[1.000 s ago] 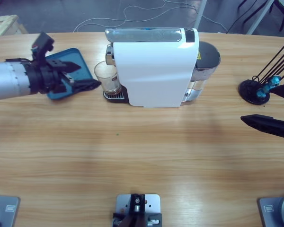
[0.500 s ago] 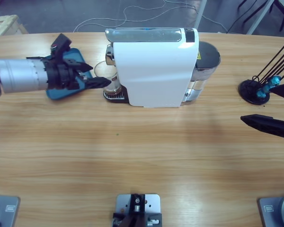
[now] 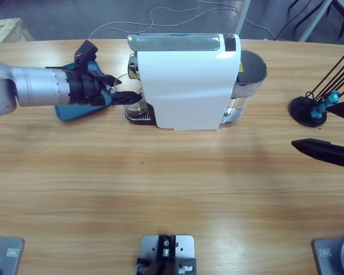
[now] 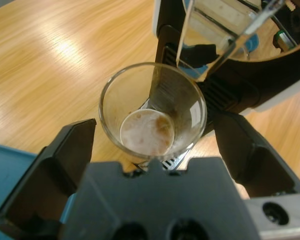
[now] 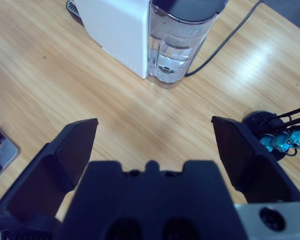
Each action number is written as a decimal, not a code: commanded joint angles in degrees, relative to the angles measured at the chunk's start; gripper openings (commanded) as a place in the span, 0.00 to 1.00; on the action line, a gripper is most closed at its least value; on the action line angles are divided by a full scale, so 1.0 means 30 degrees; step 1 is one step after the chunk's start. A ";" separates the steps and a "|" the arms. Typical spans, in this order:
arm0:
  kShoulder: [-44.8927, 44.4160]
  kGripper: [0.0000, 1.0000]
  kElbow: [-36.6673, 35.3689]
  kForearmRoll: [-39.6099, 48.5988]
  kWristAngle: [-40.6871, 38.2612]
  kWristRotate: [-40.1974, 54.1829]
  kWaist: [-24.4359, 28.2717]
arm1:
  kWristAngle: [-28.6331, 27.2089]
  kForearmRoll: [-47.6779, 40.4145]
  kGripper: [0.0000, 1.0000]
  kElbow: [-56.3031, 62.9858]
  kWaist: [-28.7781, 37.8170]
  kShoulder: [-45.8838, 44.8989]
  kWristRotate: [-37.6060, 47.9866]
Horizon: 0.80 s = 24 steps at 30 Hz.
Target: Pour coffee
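Observation:
A small clear glass [image 4: 152, 112] stands on the drip grate under the spout of the white coffee machine [image 3: 186, 86]. At its bottom lies a shallow pool of brown coffee [image 4: 147, 132] with pale foam. My left gripper [image 4: 155, 122] is open, one jaw on each side of the glass with a narrow gap to the wall. In the high view the left gripper [image 3: 129, 93] reaches in from the left over the glass [image 3: 132, 86]. My right gripper [image 3: 309, 125] hangs open at the table's right edge, and the right wrist view shows the right gripper [image 5: 154, 122] holding nothing.
A blue tray [image 3: 74, 110] lies under the left arm beside the machine. The machine's water tank [image 3: 249, 74] sits at its right end, with a cable behind. A black capsule stand [image 3: 308, 110] with blue capsules is at the far right.
The left arm has moved right, from over the blue tray to the machine. Its open jaws now flank the glass. The right arm has not moved.

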 commanded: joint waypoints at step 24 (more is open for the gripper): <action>0.2298 0.46 -0.1192 -0.0182 -0.1414 -0.0209 0.0243 | -0.0098 -0.0220 1.00 0.0715 0.0082 0.0755 -0.0289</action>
